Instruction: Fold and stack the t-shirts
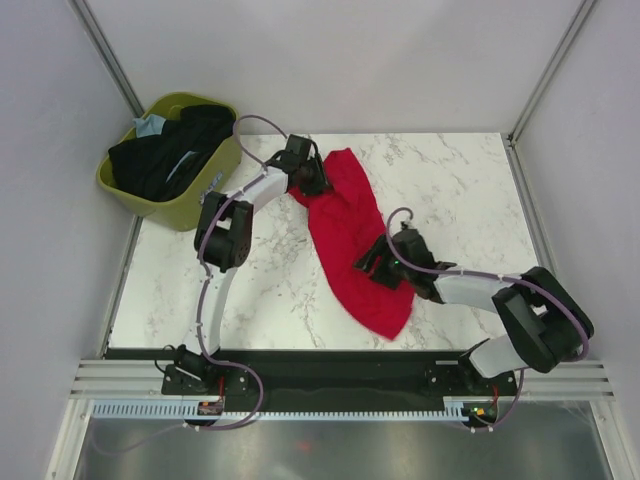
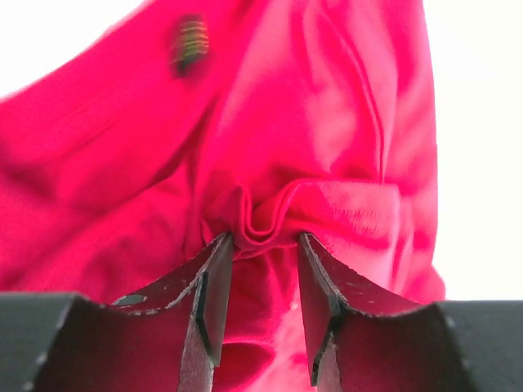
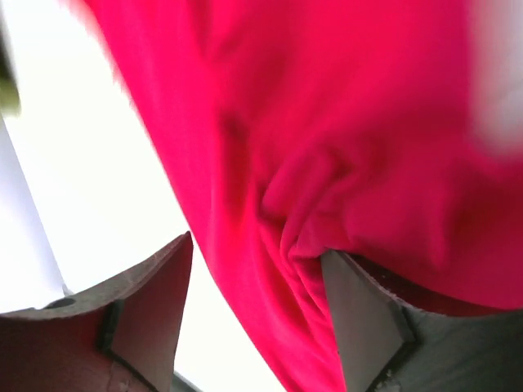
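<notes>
While the black shirts [image 1: 165, 160] and a light blue shirt [image 1: 150, 126] sit heaped in the basket [image 1: 178, 212] at the upper left, the red shirt [image 1: 345, 225] lies crumpled in a long diagonal strip down the middle of the worktop [image 1: 265, 285]. I'd say this is the spreading-out step, before any fold is made. From above, the left end effector [image 1: 308, 178] sits at the strip's upper left edge, and the right end effector [image 1: 372, 262] lies over its lower right part.

Through the left wrist view, the left end effector [image 2: 263, 241] has a puckered ridge of the red shirt [image 2: 327, 122] between its tips at lower centre; it looks part open and opening.

Over in the right wrist view, the right end effector [image 3: 257, 249] stands wide apart, released. The red shirt [image 3: 368, 122] bunches against the right-hand finger [image 3: 368, 318] only, with bare worktop showing beside the other. To my eye, the next move needs each side to close on an edge, and then both to draw apart and flatten the shirt.
</notes>
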`<state>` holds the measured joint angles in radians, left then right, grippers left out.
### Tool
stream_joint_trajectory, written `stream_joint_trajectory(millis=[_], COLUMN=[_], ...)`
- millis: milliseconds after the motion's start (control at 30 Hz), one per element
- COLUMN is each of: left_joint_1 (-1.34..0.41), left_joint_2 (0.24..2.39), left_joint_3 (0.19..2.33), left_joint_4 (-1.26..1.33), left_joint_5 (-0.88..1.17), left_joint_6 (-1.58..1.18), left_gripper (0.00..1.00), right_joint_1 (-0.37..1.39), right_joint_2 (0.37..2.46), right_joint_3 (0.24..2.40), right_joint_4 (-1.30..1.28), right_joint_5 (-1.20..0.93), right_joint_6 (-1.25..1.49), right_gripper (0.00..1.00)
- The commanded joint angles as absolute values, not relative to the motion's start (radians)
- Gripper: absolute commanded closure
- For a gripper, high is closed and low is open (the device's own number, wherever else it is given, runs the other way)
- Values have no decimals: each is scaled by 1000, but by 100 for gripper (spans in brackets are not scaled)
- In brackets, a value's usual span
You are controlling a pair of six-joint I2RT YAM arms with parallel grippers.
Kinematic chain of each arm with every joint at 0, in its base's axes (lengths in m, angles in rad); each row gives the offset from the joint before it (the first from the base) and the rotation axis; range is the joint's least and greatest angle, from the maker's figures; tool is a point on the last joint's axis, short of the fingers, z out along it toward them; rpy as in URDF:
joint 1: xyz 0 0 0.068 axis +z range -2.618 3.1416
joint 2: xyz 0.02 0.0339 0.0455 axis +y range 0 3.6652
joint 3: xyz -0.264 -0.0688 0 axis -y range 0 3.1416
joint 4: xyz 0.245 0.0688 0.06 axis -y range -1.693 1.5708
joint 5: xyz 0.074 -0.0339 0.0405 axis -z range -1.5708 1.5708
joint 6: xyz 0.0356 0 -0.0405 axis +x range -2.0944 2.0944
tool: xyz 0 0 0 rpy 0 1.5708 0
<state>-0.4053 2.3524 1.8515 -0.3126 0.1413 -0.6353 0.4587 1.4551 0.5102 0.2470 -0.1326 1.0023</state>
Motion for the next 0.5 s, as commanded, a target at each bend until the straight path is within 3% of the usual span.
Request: stream_joint_trajectory(millis=[0,100,200,333,467], left_joint_1=[-410,-411,-411,-411,-405], left_joint_2=[2482,2595,2667,2594,2400], left_joint_3=[2088,2309,2445,2407,2312], left_joint_4=[-446,-443,-381,-334,-325], left_joint_5=[244,335,466,485,335], left_joint_6=[-569,-529,-463,-362,-281], left_gripper=[54,52,33,1,0], right_joint_1=[649,729,775,828,844], right_joint_2=[1453,1529,1594,1595,1522], right_joint_3=[603,734,817,920,989], right_joint_4=[160,109,103,31,-135], right_joint_5=[-14,-12,-63,-69,55], right_joint_6=[1150,1144,1125,1042,963], right_gripper=[28,27,26,23,20])
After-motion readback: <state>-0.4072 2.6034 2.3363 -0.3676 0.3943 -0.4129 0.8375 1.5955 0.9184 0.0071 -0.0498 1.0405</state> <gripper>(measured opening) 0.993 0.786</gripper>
